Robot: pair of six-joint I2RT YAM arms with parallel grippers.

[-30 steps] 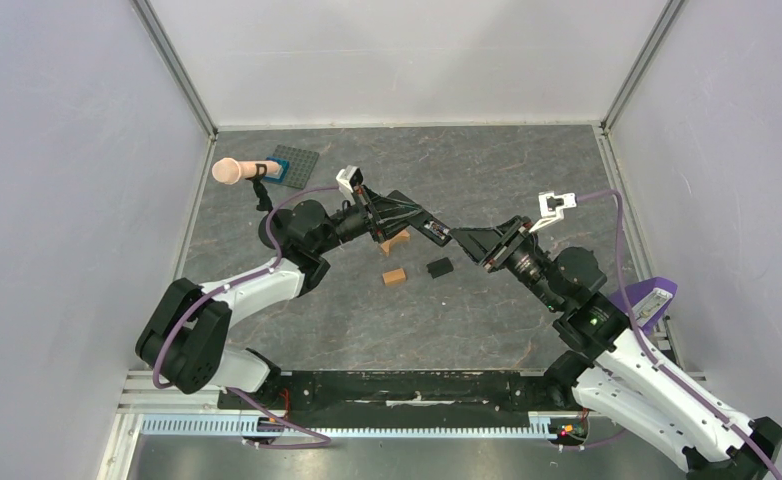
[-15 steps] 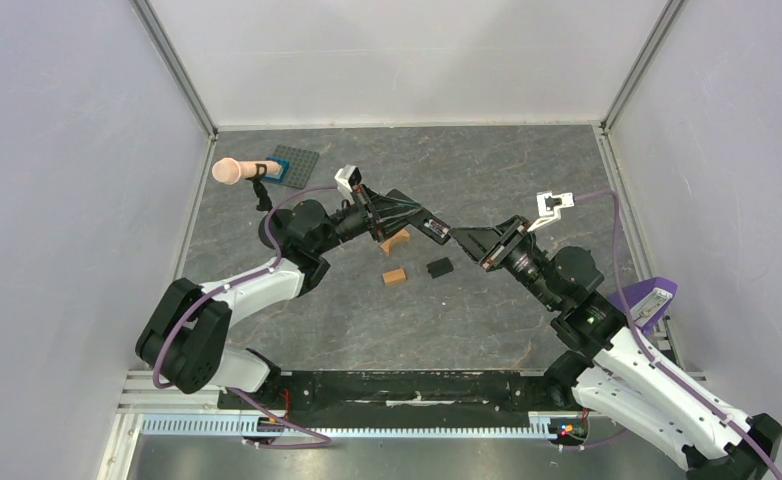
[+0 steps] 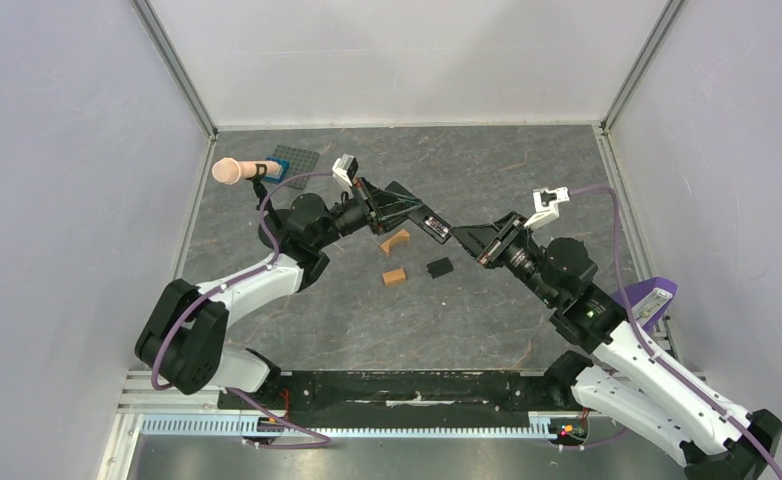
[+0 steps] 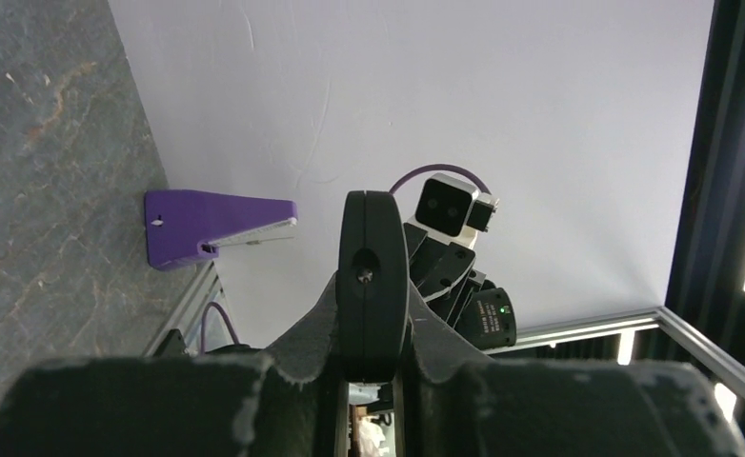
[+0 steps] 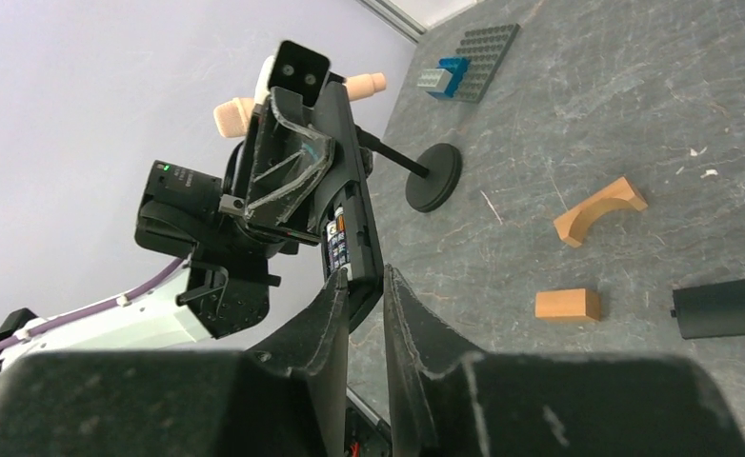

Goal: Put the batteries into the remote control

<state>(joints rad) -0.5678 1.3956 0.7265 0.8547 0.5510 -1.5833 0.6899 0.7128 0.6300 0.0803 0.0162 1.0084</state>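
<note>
The remote control (image 3: 410,213), a long black bar, hangs in the air above the table. My left gripper (image 3: 385,205) is shut on it, its pads pressing both flat sides (image 4: 372,276). The bar's free end points right and down at my right gripper (image 3: 462,238). In the right wrist view the remote control (image 5: 345,181) shows an open battery slot near its lower end. That end reaches in between the tips of my right gripper (image 5: 364,281), whose jaws stand a narrow gap apart; contact is unclear. The batteries are in the slot.
Below the arms lie an orange arch block (image 3: 396,241), an orange block (image 3: 395,276) and a short black piece (image 3: 440,267). A grey baseplate (image 3: 295,157) with a blue brick and a beige peg (image 3: 229,171) sit far left. A purple piece (image 3: 647,300) rests at the right edge.
My right gripper has stayed at the remote's end and its jaws have narrowed. The left gripper has stayed shut on the remote.
</note>
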